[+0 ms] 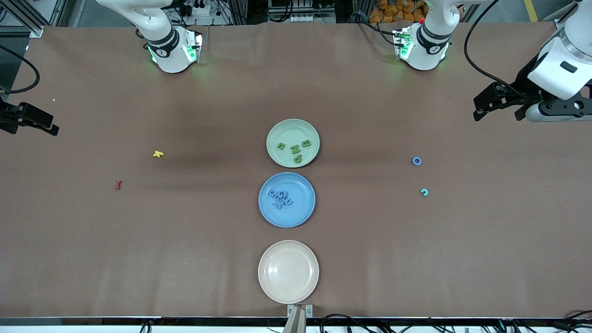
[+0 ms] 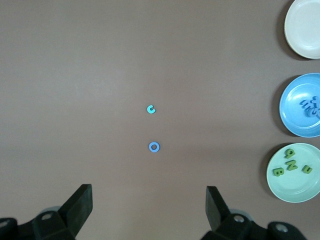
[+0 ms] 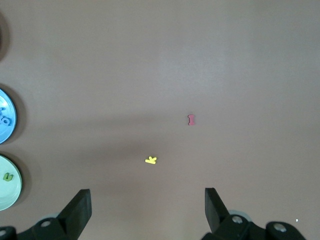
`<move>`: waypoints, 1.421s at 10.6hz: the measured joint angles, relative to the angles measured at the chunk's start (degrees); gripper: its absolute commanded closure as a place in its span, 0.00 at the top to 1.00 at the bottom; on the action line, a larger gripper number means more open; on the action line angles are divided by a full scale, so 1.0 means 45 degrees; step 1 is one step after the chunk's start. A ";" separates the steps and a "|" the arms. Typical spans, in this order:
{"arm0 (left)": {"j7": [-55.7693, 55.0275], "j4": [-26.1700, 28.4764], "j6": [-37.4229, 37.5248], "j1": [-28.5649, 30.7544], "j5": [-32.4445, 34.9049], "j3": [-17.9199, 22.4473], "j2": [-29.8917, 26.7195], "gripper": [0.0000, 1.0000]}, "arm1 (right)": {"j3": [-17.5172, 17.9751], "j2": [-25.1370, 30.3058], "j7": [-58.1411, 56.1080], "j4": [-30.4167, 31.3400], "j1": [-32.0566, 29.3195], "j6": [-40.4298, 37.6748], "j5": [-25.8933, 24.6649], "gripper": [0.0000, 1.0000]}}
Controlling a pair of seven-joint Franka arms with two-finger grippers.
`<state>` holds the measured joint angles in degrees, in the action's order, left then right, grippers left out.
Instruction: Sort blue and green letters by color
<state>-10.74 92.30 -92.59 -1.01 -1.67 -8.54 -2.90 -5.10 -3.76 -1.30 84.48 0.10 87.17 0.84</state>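
Overhead, both hands gape empty above the brown table (image 1: 416,254).

**Brown table, cluttered edges**

You see a table (image 1: 370,259) under a creased brown cover. Along its upper edge run aluminium framing (image 1: 27,14), black cables (image 1: 476,51) and orange items (image 1: 393,11). More cables (image 1: 351,321) trail below the lower edge.

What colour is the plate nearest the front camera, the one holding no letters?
Cream; the empty round plate shows best in the front view.
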 measured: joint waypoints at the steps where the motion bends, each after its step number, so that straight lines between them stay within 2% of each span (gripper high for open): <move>1: 0.0000 0.0000 0.0048 -0.0022 0.0072 -0.0019 -0.0021 1.00 | -0.0001 0.0000 0.0000 0.0000 0.0000 0.0000 0.0000 1.00; 7: 0.0001 -0.0009 0.0293 -0.0082 0.0790 -0.0183 -0.0210 1.00 | -0.0002 -0.0066 0.0000 0.0000 0.0000 0.0004 0.0000 1.00; 15: 0.0001 -0.0238 0.0310 -0.0028 0.0435 -0.0141 -0.0270 1.00 | -0.0002 -0.0075 0.0000 0.0000 0.0000 0.0099 0.0002 1.00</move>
<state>-10.73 91.23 -91.19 -1.14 0.29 -9.18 -4.12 -5.12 -4.10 -1.30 84.48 0.10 87.62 0.85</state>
